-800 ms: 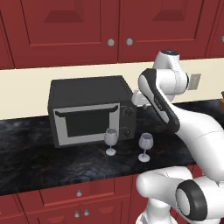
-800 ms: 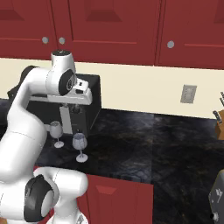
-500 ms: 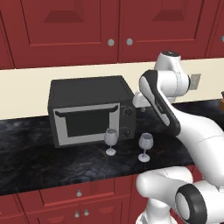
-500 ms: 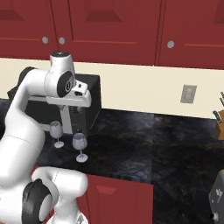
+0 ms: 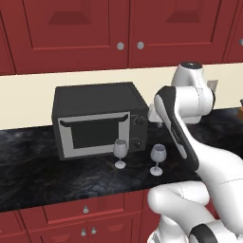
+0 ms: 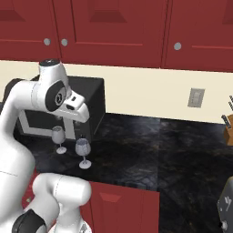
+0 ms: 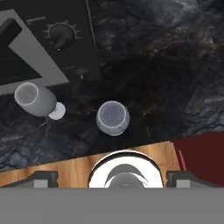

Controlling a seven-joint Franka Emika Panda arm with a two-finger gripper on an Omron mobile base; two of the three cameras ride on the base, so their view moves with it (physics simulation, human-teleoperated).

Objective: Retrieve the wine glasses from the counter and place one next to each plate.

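Nothing delivered yet. I see both wine glasses (image 5: 158,159) standing on the counter (image 5: 57,175) by the microwave (image 5: 97,118). My gripper (image 7: 112,178) hovers above the nearer one, jaws wide apart, empty.

Microwave (image 5: 97,121) crowds the wine glasses (image 5: 158,159) behind; counter (image 5: 57,178) open in front

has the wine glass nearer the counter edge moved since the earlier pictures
No. That wine glass stands in the same spot beside the microwave, with the other glass at its left as before.

The arm (image 5: 182,123) has swung slightly toward the wine glasses (image 5: 158,155).
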